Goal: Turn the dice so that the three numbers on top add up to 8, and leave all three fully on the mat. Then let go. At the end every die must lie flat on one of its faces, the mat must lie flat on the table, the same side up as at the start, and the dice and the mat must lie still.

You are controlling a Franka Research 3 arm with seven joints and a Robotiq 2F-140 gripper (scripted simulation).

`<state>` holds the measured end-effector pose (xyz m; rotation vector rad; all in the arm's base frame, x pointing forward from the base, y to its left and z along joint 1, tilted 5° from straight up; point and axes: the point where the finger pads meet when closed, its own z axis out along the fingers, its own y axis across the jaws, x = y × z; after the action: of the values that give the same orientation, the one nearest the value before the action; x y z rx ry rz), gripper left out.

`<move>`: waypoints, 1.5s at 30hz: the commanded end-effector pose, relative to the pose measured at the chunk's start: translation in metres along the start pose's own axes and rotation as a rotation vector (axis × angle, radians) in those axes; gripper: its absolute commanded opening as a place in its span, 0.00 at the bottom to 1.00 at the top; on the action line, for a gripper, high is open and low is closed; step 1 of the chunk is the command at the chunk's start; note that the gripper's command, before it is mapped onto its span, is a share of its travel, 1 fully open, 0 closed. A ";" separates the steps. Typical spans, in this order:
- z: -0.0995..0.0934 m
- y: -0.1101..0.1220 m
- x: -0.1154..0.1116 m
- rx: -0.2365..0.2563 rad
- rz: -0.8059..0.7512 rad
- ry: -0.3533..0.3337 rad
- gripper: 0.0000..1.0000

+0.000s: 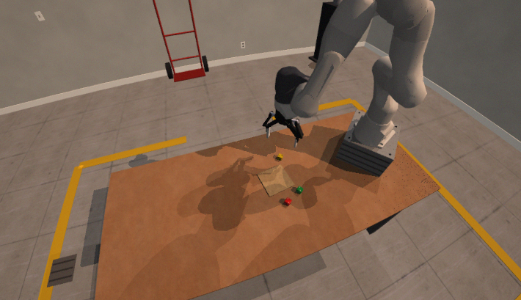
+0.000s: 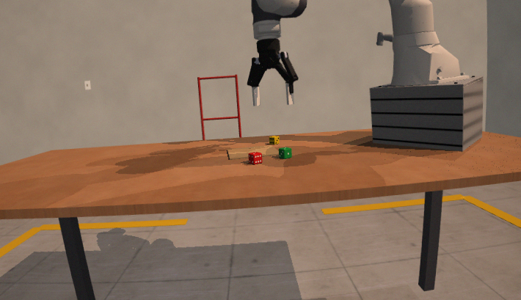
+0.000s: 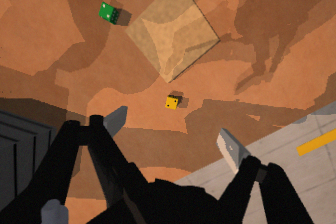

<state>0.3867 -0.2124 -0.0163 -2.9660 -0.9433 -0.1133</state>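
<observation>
The tan square mat [image 1: 275,180] [image 3: 176,37] lies on the table. The yellow die [image 1: 279,156] [image 2: 274,140] [image 3: 172,102] stands on the table off the mat, beyond its far corner; its top seems to show two pips. The green die [image 1: 299,190] [image 2: 285,152] [image 3: 108,12] is on the table just off the mat's right side. The red die [image 1: 288,201] [image 2: 254,158] is on the table in front of the mat, outside the wrist view. Top numbers of red and green are too small to read surely. My gripper [image 1: 282,141] [image 2: 273,105] [image 3: 173,125] is open and empty, high above the table near the yellow die.
The robot's ribbed base block [image 1: 365,156] [image 2: 417,118] stands on the right end of the table [image 1: 165,224] [image 2: 172,185]. The table's far edge runs behind the yellow die. A red hand truck [image 1: 189,75] stands by the wall, away from the table.
</observation>
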 end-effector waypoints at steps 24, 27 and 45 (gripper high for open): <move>0.068 0.007 0.001 -0.013 -0.013 0.013 1.00; 0.068 0.007 0.001 -0.013 -0.013 0.013 1.00; 0.068 0.007 0.001 -0.013 -0.013 0.013 1.00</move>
<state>0.3948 -0.2143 -0.0838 -2.9694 -0.9533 -0.1381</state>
